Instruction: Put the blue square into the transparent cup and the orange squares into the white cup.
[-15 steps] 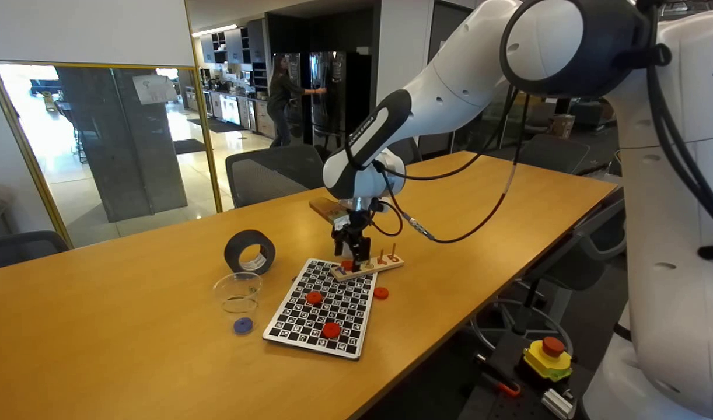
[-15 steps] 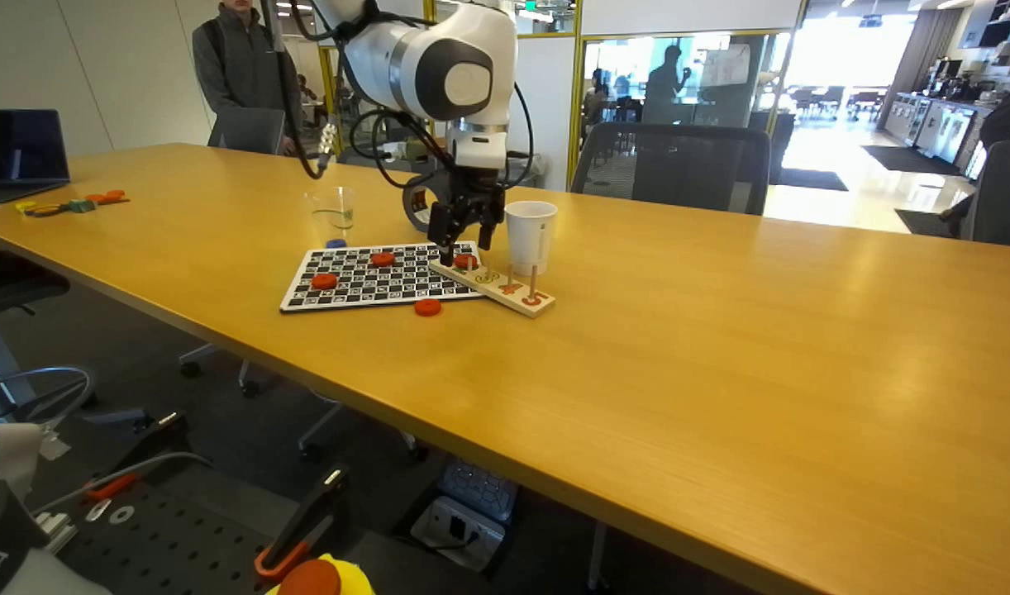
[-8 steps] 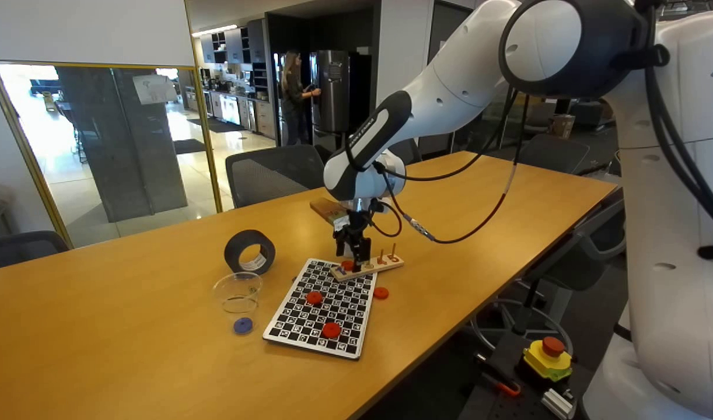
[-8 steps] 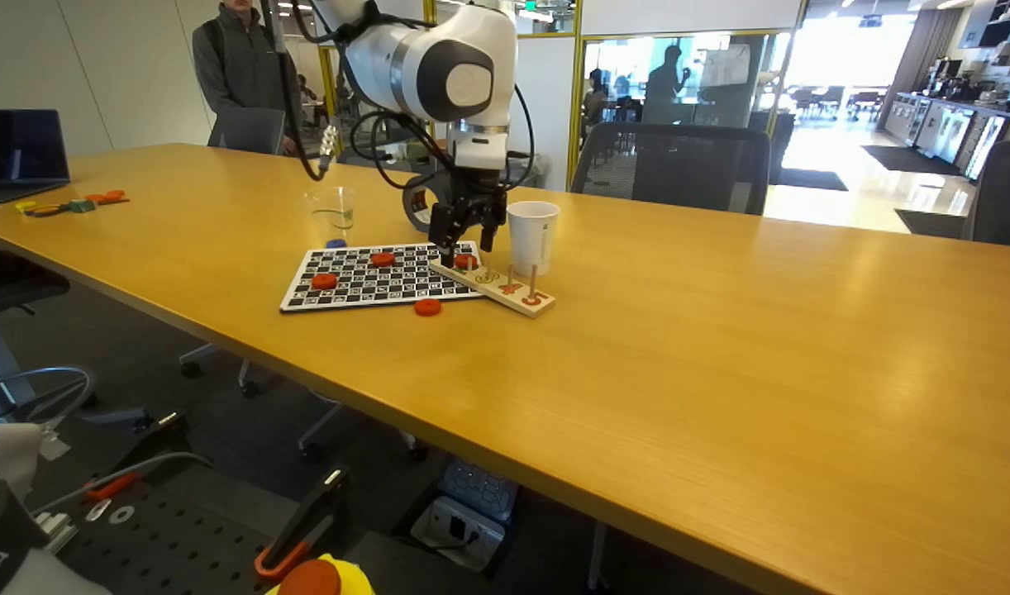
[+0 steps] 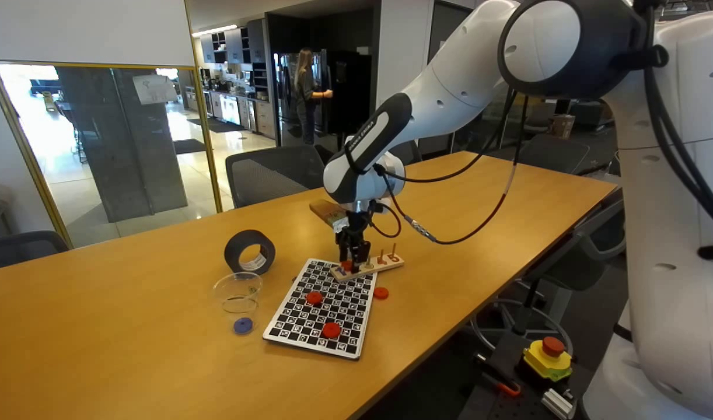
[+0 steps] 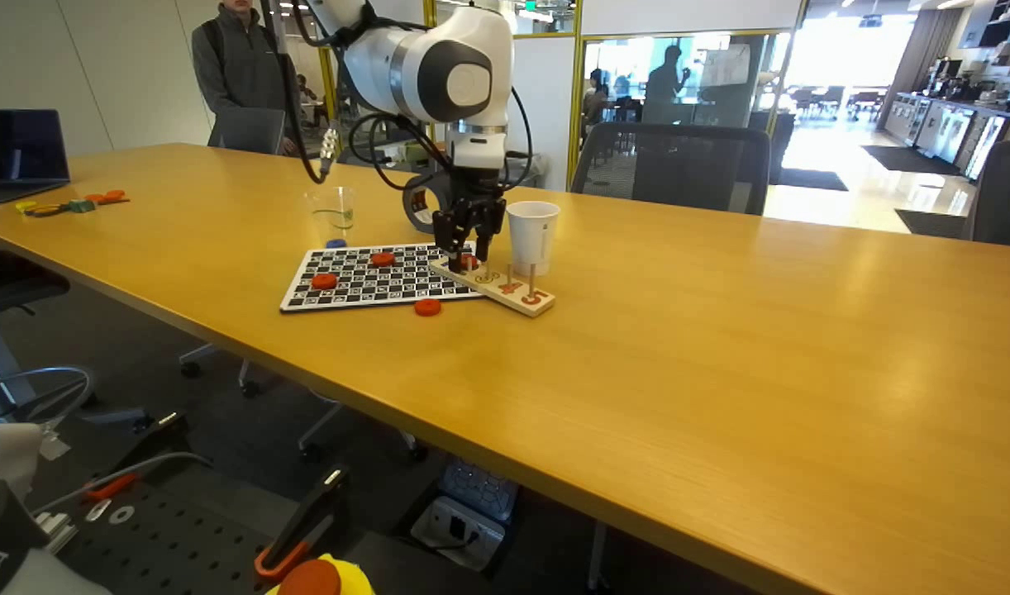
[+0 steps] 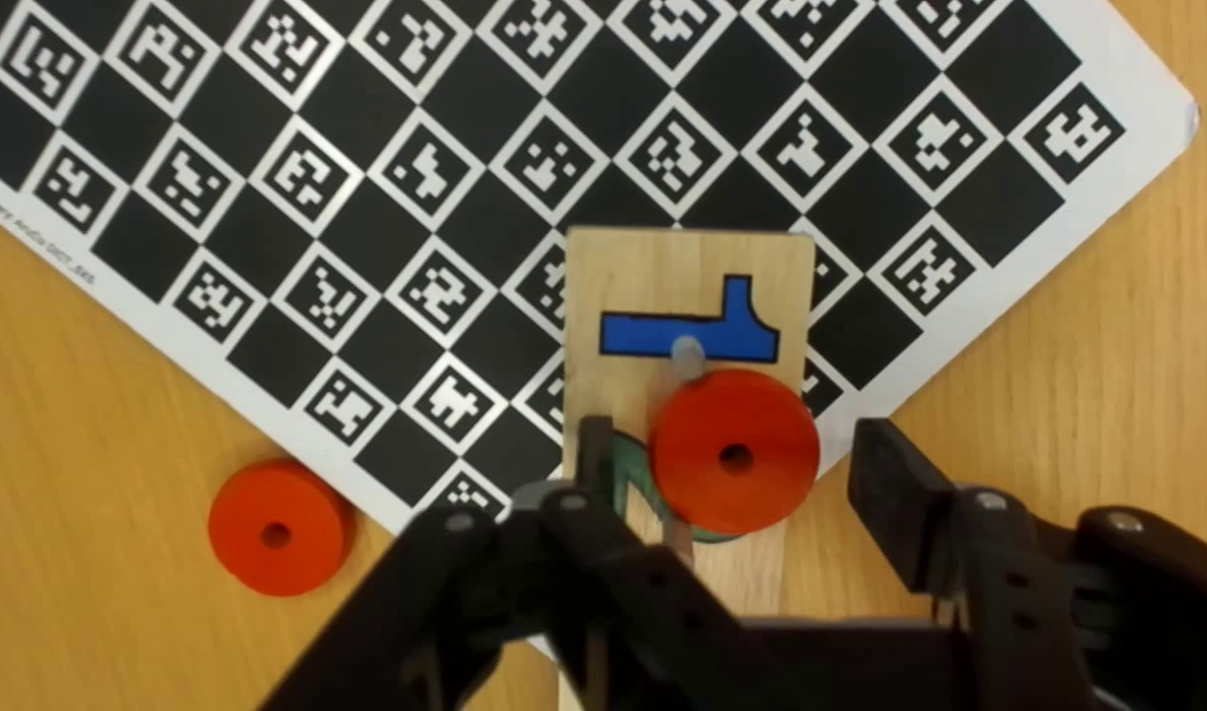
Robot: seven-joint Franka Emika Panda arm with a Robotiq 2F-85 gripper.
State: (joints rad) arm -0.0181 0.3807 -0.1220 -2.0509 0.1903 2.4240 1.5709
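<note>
In the wrist view an orange piece (image 7: 735, 449), round with a centre hole, lies on the wooden peg board. My gripper (image 7: 733, 434) straddles it partly open, a finger (image 7: 596, 459) left and a finger (image 7: 895, 499) right, a gap on each side. Another orange piece (image 7: 278, 533) lies on the table; two more orange pieces (image 5: 314, 297) rest on the checkered board. The white cup (image 6: 532, 235) stands upright close beside the gripper. At the foot of the transparent cup (image 5: 238, 289) shows the blue piece (image 5: 243, 325); I cannot tell whether inside or in front.
The wooden peg board (image 7: 603, 267) overlaps a corner of the checkered board (image 5: 301, 332), its pegs pointing up. A black tape roll (image 5: 233, 252) stands behind the transparent cup. Beyond the arm lies a brown box (image 5: 327, 210). A laptop (image 6: 17, 157) sits at the table's far end.
My gripper's fingers have come closer together around the orange piece on the peg board. The arm has hardly shifted, and the pieces and cups stand as before.
</note>
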